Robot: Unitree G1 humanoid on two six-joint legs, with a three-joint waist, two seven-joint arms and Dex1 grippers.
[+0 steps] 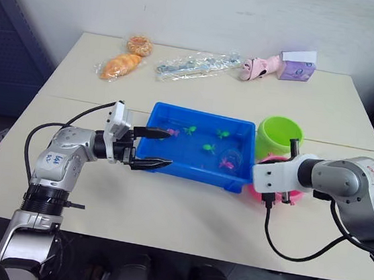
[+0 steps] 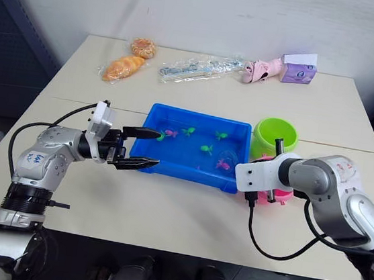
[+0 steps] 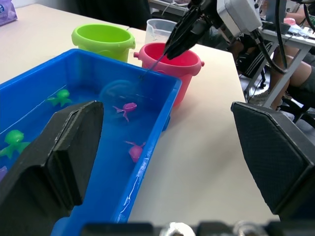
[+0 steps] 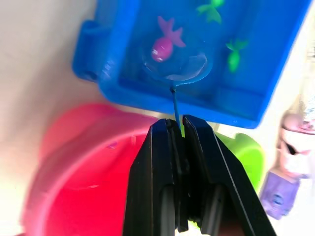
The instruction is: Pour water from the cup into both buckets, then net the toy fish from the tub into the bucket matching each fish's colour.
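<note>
The blue tub (image 1: 193,173) holds water and several toy fish, green ones (image 1: 208,147) and pink ones (image 1: 172,132). My left gripper (image 1: 163,149) stands open, its fingers astride the tub's near left corner. Over the pink bucket (image 3: 186,69), my right gripper (image 4: 178,125) is shut on the net's thin handle. The net's hoop (image 3: 116,91) lies in the water at the tub's right end, around a pink fish (image 4: 165,45). The lime green bucket (image 1: 278,137) stands just behind the pink one. The clear cup (image 3: 158,29) stands beyond the pink bucket.
Along the back of the table lie two wrapped pastries (image 1: 122,65), a clear plastic packet (image 1: 195,64), a pink toy (image 1: 261,67) and a purple box (image 1: 297,66). My right forearm (image 1: 335,176) covers most of the pink bucket from above.
</note>
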